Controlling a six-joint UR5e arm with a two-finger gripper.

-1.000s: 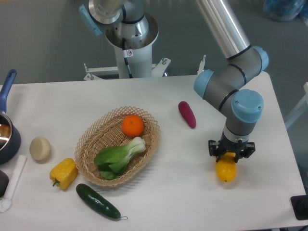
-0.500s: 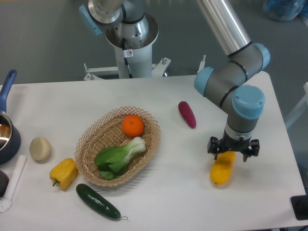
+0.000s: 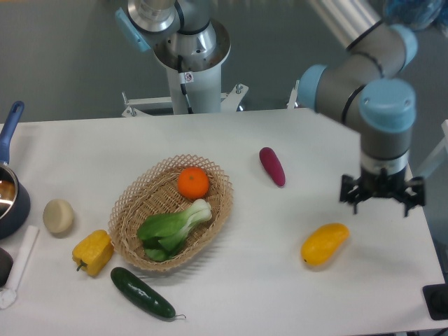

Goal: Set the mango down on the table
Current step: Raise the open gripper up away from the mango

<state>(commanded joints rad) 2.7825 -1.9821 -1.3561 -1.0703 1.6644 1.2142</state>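
The mango (image 3: 324, 243), smooth and yellow-orange, lies on its side on the white table (image 3: 280, 294) at the front right. My gripper (image 3: 382, 201) is open and empty. It hangs above the table up and to the right of the mango, clear of it.
A wicker basket (image 3: 172, 212) holds an orange (image 3: 193, 183) and a bok choy (image 3: 173, 227). A purple sweet potato (image 3: 272, 166) lies behind the mango. A yellow bell pepper (image 3: 92, 252), a cucumber (image 3: 142, 293), a pale round item (image 3: 58, 215) and a blue pot (image 3: 10, 196) are at the left.
The gripper opened and let go of the mango, which tipped over onto the table. The gripper then rose and moved to the right, away from it.
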